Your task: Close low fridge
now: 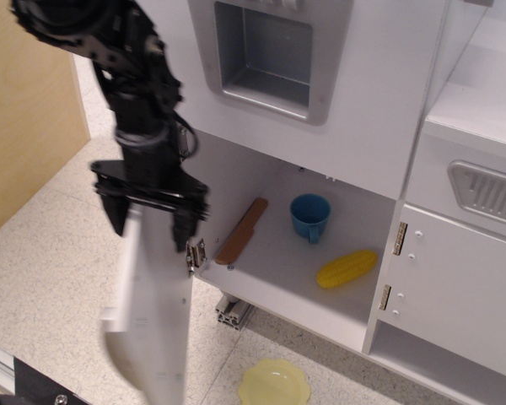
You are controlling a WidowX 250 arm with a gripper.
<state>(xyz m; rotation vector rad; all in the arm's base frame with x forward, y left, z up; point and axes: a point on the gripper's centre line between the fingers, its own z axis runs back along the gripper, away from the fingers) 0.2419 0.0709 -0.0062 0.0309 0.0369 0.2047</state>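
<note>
Black and spread wide, the gripper (149,218) hangs at about nine o'clock in the frame, its two fingers (184,228) pointing down on either side of the top edge of the low fridge door (152,321). Whether the fingers actually touch the panel I cannot tell; that part is smeared with motion blur. The door shows nearly edge-on, a blurred white slab running from the claw toward seven o'clock, hinged at the left of the low fridge (287,253) by a silver hinge (195,254). The compartment stands open at the centre. Inside, a wooden knife (242,230) leans along the left wall, a blue cup (309,217) sits toward the back, and a yellow corn cob (347,268) lies at the cup's five o'clock near the front lip. On the floor at six o'clock rests a pale yellow plate (274,384). Above, at twelve o'clock, is the grey dispenser niche (266,55).
</note>
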